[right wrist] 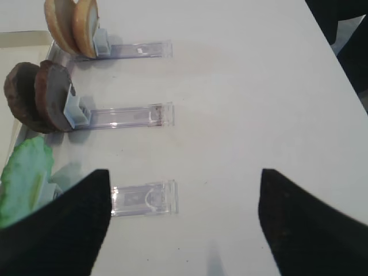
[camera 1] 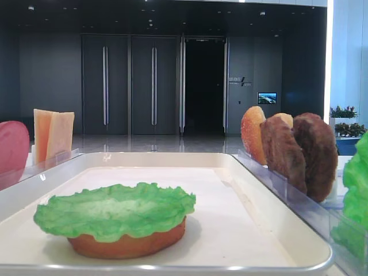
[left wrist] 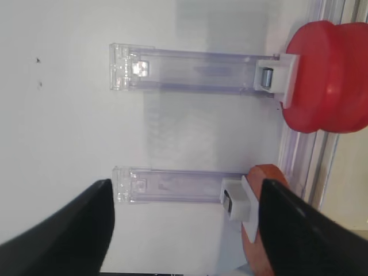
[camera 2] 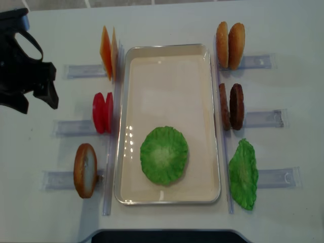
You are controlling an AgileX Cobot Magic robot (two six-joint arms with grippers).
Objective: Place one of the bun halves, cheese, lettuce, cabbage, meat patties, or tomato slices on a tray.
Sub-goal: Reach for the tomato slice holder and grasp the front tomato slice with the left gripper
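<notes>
The white tray [camera 2: 167,50] holds a bun half [camera 1: 126,244] with a lettuce leaf [camera 2: 164,155] on top. To its left, clear holders carry cheese [camera 2: 108,50], tomato slices [camera 2: 103,112] and a bun half [camera 2: 85,169]. On its right stand two bun halves [camera 2: 230,44], meat patties [camera 2: 231,106] and a lettuce leaf [camera 2: 243,173]. Cabbage is out of view. My left gripper [left wrist: 185,195] is open and empty above the table, left of the cheese and tomato slices. My right gripper [right wrist: 184,178] is open and empty above the table, right of the lettuce [right wrist: 26,178].
Clear plastic holders [camera 2: 260,119] stick out sideways from both long sides of the tray. The left arm [camera 2: 23,61] hangs over the table's far left. A dark base edge [camera 2: 162,236] lies at the near side.
</notes>
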